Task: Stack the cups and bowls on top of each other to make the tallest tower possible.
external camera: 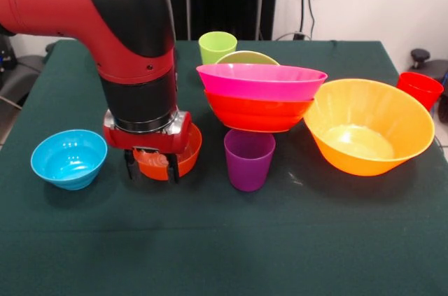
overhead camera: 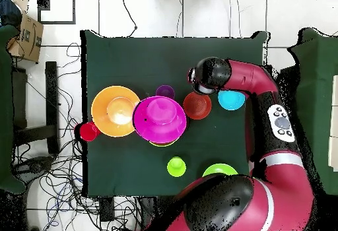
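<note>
Bowls and cups stand mostly apart on the green table (external camera: 224,254), with only a short tower (external camera: 260,96) begun at the frame's centre: a pink bowl (external camera: 260,80) nested on a red-orange bowl (external camera: 257,113), and a lime bowl's rim (external camera: 246,57) showing just behind.

At lower left of centre in the front view, the gripper (external camera: 151,164) hangs low over the small orange-red bowl (external camera: 183,156), its dark fingers (external camera: 129,164) both in front of that bowl's near rim. They are open, not clenched on the rim.

From the gripper, the tower lies to the right in the front view, just beside the small bowl; in the overhead view it sits to the left instead. Carrying the small bowl there would likely need a lift above the pink rim first.

The blue bowl (external camera: 68,158) sits at far left, the purple cup (external camera: 248,159) in front of the tower, the large orange bowl (external camera: 368,127) to its right, a red cup (external camera: 420,89) at the right edge, and a lime cup (external camera: 217,46) behind.
</note>
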Robot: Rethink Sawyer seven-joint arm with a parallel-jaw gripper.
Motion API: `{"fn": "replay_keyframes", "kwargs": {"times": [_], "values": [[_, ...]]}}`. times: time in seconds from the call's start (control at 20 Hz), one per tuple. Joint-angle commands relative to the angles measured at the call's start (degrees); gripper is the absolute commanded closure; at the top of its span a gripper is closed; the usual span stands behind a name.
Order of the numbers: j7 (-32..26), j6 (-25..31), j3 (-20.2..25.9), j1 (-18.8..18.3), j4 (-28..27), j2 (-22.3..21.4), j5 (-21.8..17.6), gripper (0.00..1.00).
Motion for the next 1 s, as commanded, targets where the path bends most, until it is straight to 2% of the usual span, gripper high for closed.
{"fn": "replay_keyframes", "kwargs": {"times": [0.05, 0.65, 1.0], "values": [[-21.70, 5.71, 4.44, -0.58, -2.85, 0.97, -6.16, 0.00], [-28.69, 12.96, 2.66, 0.54, -7.16, 3.41, -7.34, 0.00], [-30.14, 13.54, 1.62, -0.08, -7.13, 3.26, -7.85, 0.00]]}}
